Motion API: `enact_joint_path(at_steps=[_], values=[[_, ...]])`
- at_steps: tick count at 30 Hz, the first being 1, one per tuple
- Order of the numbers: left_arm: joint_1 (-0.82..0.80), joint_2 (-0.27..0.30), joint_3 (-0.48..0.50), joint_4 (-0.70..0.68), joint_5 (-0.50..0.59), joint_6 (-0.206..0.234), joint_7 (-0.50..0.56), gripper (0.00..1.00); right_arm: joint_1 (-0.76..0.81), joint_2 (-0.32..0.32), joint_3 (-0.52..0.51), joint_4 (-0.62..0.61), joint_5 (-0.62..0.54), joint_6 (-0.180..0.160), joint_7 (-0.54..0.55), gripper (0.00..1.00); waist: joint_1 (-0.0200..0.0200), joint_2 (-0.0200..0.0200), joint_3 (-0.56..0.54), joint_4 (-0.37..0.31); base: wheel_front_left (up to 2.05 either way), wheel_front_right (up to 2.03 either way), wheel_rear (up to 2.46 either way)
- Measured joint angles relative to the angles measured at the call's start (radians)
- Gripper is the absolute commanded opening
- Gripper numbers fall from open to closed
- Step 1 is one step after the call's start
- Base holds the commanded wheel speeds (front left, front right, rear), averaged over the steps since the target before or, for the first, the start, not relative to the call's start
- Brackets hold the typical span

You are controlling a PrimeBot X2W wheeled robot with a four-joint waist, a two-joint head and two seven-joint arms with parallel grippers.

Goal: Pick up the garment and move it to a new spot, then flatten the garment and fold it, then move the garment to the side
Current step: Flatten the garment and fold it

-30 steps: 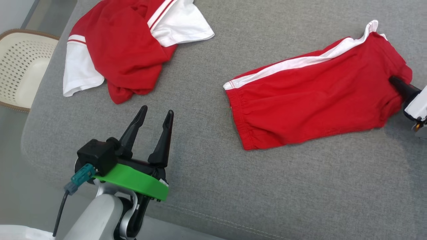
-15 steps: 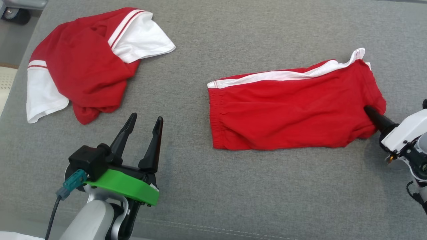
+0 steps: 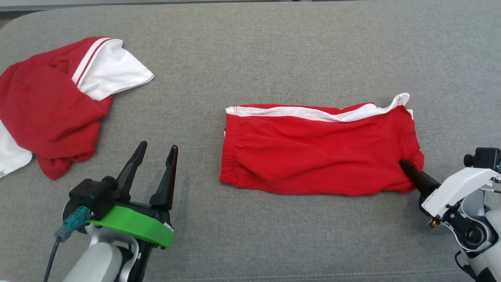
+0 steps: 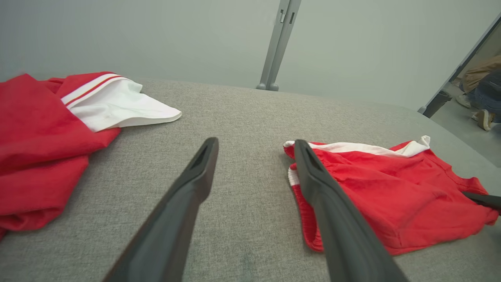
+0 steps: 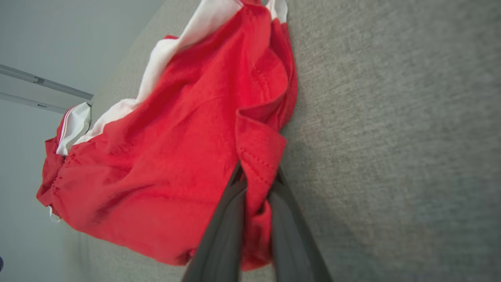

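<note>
Grey cushion: shorts centre, crumpled shirt (perhaps a jersey) left.

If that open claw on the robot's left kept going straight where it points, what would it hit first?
Probably the bare grey cushion. In the wrist view, the line of the left gripper runs between the crumpled shirt and the red shorts, touching neither. Its height is hard to judge.

Two red-and-white garments on one grey cushion: folded shorts at 3 o'clock, a crumpled top at 9. Two grippers: left gripper at 7, right gripper at 4. Possibly one person, blurred
</note>
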Motion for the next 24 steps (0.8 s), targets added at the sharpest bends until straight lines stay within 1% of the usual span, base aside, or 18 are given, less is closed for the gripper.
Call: enact_joint_path(at_steps=[1,2,3,4,8,18,20,22,24], values=[[0.000,0.000,-0.001,0.000,0.000,0.000,0.000,1.00,0.004,-0.003,0.003,-0.002,-0.012,0.000,-0.010,0.36,0.0000,0.0000,-0.003,-0.009,0.00,0.00,0.00],[0.000,0.000,-0.005,0.000,0.000,0.000,0.001,1.00,0.006,-0.008,0.007,-0.002,-0.023,0.000,-0.011,0.46,0.0000,0.0000,-0.005,-0.017,0.00,0.00,0.00],[0.000,0.000,-0.012,-0.001,0.000,0.000,0.002,1.00,0.009,-0.017,0.008,-0.002,-0.028,0.000,-0.012,0.75,0.0000,0.0000,-0.009,-0.023,0.00,0.00,0.00],[0.000,-0.001,-0.018,-0.003,0.000,0.000,0.003,1.00,0.010,-0.027,0.007,-0.003,-0.035,0.000,-0.022,1.00,0.0000,0.0000,-0.012,-0.028,0.00,0.00,0.00],[0.000,-0.003,-0.031,-0.009,0.000,-0.001,0.011,1.00,0.011,-0.059,0.002,-0.009,-0.059,0.000,-0.036,1.00,0.0000,0.0000,-0.018,-0.032,0.00,0.00,0.00],[0.000,-0.003,-0.044,-0.025,0.013,-0.001,0.022,1.00,0.008,-0.059,-0.009,-0.001,-0.055,-0.002,-0.038,1.00,0.0000,0.0000,-0.016,0.009,0.00,0.00,0.00],[0.000,-0.003,-0.045,-0.032,0.016,-0.001,0.029,1.00,0.007,-0.059,-0.011,0.010,-0.055,-0.012,-0.030,1.00,0.0000,0.0000,-0.013,0.020,0.00,0.00,0.00],[0.000,-0.003,-0.045,-0.035,0.020,-0.001,0.029,1.00,0.004,-0.061,-0.013,0.019,-0.055,-0.014,-0.027,1.00,0.0000,0.0000,-0.010,0.032,0.00,0.00,0.00],[0.000,-0.002,-0.043,-0.037,0.020,0.000,0.029,1.00,-0.002,-0.060,-0.015,0.028,-0.048,-0.026,-0.015,1.00,0.0000,0.0000,-0.006,0.043,0.00,0.00,0.00]])
